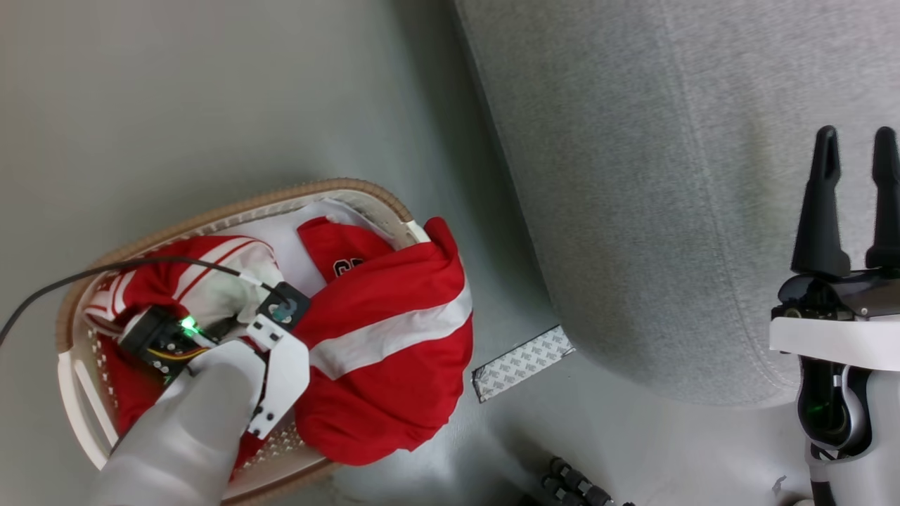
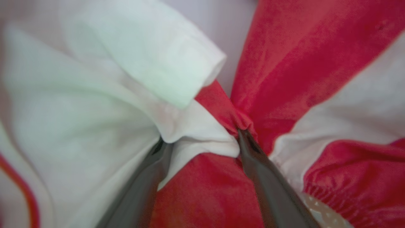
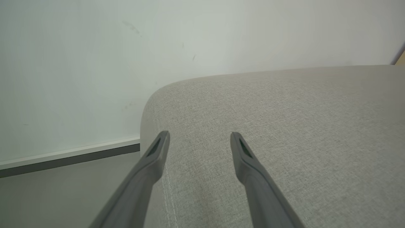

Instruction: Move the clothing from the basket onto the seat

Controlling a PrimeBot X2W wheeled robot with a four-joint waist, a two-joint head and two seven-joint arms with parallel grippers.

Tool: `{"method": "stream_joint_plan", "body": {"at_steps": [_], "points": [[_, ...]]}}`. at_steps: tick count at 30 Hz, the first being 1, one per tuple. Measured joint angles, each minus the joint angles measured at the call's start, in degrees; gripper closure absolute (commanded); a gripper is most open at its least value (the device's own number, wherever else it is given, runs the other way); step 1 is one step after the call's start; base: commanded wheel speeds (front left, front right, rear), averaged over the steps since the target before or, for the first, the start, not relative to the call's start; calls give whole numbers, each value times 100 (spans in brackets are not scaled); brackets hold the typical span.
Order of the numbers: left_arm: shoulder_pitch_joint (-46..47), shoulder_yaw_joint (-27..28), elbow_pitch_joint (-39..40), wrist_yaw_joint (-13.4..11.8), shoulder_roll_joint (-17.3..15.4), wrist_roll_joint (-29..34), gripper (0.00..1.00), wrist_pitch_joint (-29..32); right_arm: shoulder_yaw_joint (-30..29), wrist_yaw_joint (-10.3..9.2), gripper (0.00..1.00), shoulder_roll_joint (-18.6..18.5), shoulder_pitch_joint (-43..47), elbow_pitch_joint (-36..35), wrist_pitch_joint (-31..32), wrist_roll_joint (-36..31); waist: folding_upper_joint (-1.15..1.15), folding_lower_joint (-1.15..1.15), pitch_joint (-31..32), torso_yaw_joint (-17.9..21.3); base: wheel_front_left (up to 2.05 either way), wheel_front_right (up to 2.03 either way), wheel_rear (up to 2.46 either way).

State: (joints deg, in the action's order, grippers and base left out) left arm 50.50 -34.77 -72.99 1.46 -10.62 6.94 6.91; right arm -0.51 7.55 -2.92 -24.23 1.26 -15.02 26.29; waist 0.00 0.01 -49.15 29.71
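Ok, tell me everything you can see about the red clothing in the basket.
The clothing is soft, bright red fabric with a broad white stripe, white sleeve trim and a small black print. It lies crumpled in the basket, one big fold spilling over the rim. The left gripper is pushed into it, jaws apart, with a red and white fold bunched between them.

Pale forearm (image 1: 176,429), black cable (image 1: 169,259), green light (image 1: 188,325), dark two-fingered right pincer (image 1: 857,133)
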Motion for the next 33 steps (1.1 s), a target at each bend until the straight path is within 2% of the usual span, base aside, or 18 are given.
{"method": "stream_joint_plan", "body": {"at_steps": [4, 5, 6, 7, 14, 18, 27, 33], "points": [[18, -57, -21, 8, -59, 12, 0, -67, 63, 0, 0, 2, -13, -26, 0, 0, 0, 0, -85, -57, 7, 7, 7], [23, -59, -24, 7, -69, 10, 28, -90, 76, 0, 0, 2, -21, -25, 0, 0, 0, 0, -91, -64, 1, 1, 1], [26, -64, -29, 1, -80, 0, 73, -96, 88, 0, 0, 3, -28, -23, 0, 0, 0, 0, -89, -66, 0, 0, 0], [29, -65, -32, 0, -93, -11, 100, -101, 104, 0, 0, 3, -33, -18, 0, 0, 0, 0, -80, -64, 0, 0, 0], [6, 63, -51, 3, -54, -266, 100, -527, 335, 0, 0, 3, -203, 120, 0, 10, 0, 0, 157, -5, 0, 0, 0], [-86, 87, -58, 71, 185, -412, 100, -745, 320, 0, 0, 10, -277, 187, 0, -166, 0, 0, 449, -12, 0, 0, 0], [-567, 197, -34, 309, 691, -870, 100, -1436, 178, 0, 0, -7, -115, 332, 0, -817, 0, -1, 1485, -398, 0, 0, 0], [-1045, 243, 345, 468, 755, -1461, 100, -1925, 142, 0, 0, -323, 207, 461, 0, -922, 0, -2, 2342, -758, 0, 0, 0]]}}
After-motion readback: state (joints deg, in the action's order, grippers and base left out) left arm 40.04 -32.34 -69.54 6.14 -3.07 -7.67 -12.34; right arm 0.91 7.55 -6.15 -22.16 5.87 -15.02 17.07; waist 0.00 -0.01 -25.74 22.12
